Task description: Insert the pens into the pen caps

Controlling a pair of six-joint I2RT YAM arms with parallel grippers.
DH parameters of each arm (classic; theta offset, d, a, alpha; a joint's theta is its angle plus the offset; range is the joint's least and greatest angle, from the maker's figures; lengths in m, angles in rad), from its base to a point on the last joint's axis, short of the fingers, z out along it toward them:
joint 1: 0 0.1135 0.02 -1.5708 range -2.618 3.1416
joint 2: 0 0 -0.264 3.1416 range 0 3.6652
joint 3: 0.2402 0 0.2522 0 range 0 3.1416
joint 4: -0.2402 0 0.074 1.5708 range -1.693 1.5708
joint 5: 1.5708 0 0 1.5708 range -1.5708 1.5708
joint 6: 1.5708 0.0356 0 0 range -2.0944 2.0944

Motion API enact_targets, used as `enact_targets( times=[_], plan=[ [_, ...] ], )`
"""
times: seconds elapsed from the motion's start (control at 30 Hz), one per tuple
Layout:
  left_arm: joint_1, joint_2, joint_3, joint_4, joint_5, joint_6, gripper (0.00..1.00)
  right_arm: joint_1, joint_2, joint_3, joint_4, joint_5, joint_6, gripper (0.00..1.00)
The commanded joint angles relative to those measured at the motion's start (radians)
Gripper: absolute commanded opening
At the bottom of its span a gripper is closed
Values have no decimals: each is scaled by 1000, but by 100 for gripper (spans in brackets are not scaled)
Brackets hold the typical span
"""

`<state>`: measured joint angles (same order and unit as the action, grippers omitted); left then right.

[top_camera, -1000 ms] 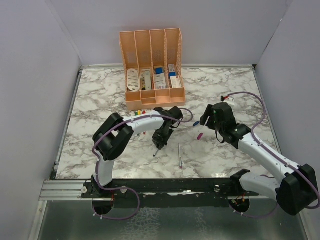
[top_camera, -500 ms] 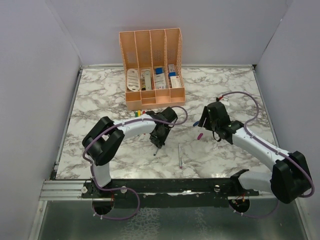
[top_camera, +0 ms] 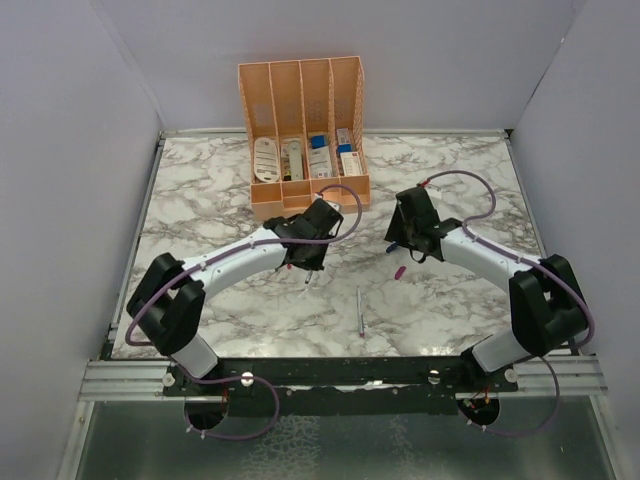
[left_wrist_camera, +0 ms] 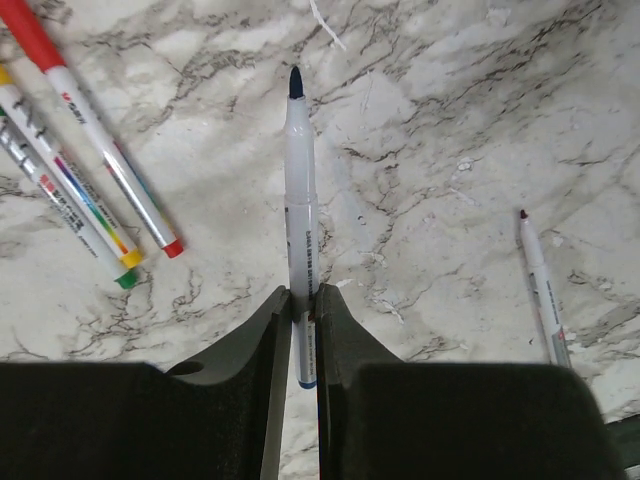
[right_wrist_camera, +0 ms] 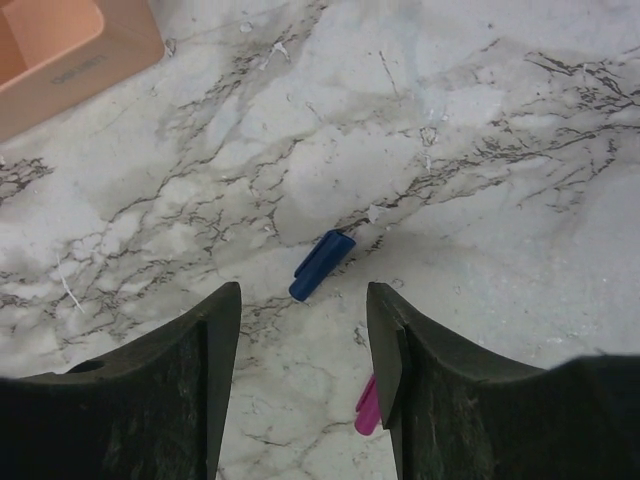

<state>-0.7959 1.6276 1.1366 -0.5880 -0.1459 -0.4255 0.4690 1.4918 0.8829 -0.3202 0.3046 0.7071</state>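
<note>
Arms stretched further up the tabletop (top_camera: 200, 200) than a second ago. The left end effector (left_wrist_camera: 297, 295), pressed together on a blue-tipped pen (left_wrist_camera: 300, 150) with its tip at twelve o'clock, has carried it closer to the peach organizer (top_camera: 300, 110). A bare pen (top_camera: 360, 310) lies untouched at its five o'clock. The right end effector (right_wrist_camera: 303, 300), jaws spread, has swung in over the blue cap (right_wrist_camera: 322, 264), which lies on the marble, with the magenta cap (right_wrist_camera: 367, 405) at five o'clock from it. Pen and matching cap appear to be converging, though the cap is not yet gripped.
</note>
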Motion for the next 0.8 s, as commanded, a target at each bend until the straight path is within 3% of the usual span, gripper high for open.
enact_targets(
  times=[0.0, 0.33, 0.77],
  plan=[
    [0, -110, 17, 22, -89, -18, 0, -6, 58, 68, -7, -14, 57, 52],
    [8, -269, -22, 150, -117, 1, 0, -6, 96, 84, -97, 4, 126, 50],
    [13, -269, -11, 162, -85, 13, 0, -6, 164, 74, -70, -53, 153, 49]
  ],
)
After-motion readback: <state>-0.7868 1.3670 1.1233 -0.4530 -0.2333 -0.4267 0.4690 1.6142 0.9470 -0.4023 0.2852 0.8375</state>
